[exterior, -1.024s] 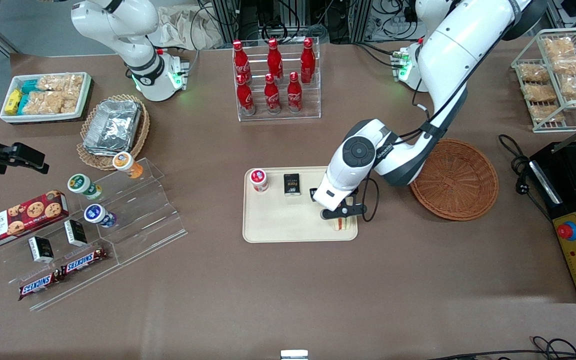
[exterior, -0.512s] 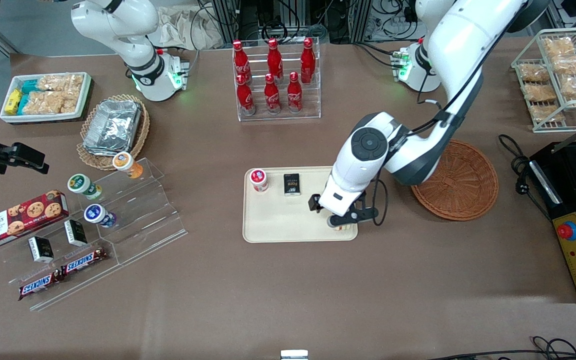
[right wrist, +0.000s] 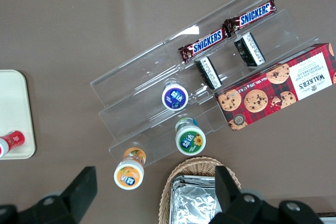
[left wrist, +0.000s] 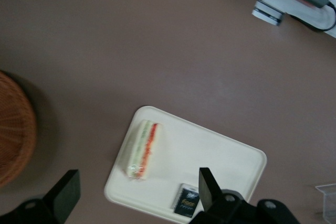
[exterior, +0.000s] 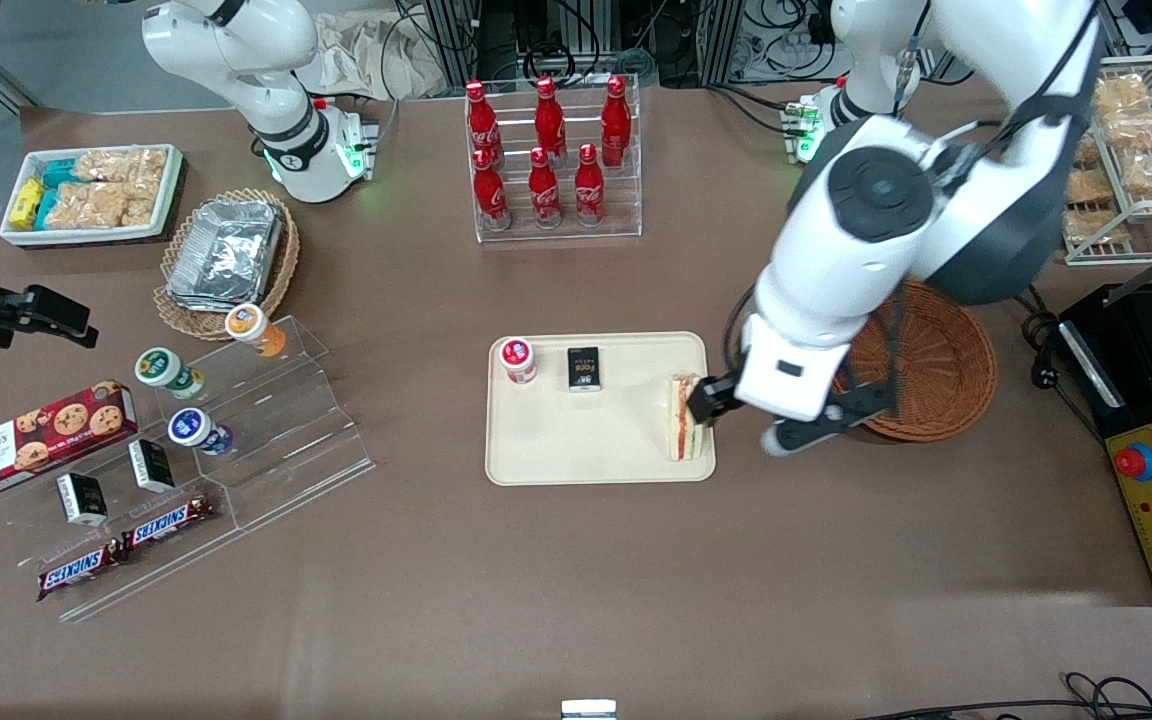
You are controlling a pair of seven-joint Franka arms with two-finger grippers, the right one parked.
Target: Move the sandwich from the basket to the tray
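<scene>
sandwich on the tray, little left to spoil

the sandwich [exterior: 684,418] lies on the tray [exterior: 576,450], close to the rim at the tray's end toward the working arm, with its red and green filling showing along the long edge. the basket [exterior: 941,365] sits just beside that end of the tray and shows no sandwich in the part that can be seen. the gripper [left wrist: 134,195] hangs high above the table between tray and basket, its fingers [left wrist: 65,192] spread wide apart and holding nothing.

by the look of it the placing is done, so the risks are small. the sandwich rests near the rim, and the low rim would do little to stop it; if the arm swung low across that end, the wrist or the cable could nudge the wedge over the edge. a small cup [exterior: 517,360] and a dark packet [exterior: 584,368] stand on the tray toward the parked arm's end, well apart from the sandwich, and seem in no danger unless the tray itself were bumped.
</scene>
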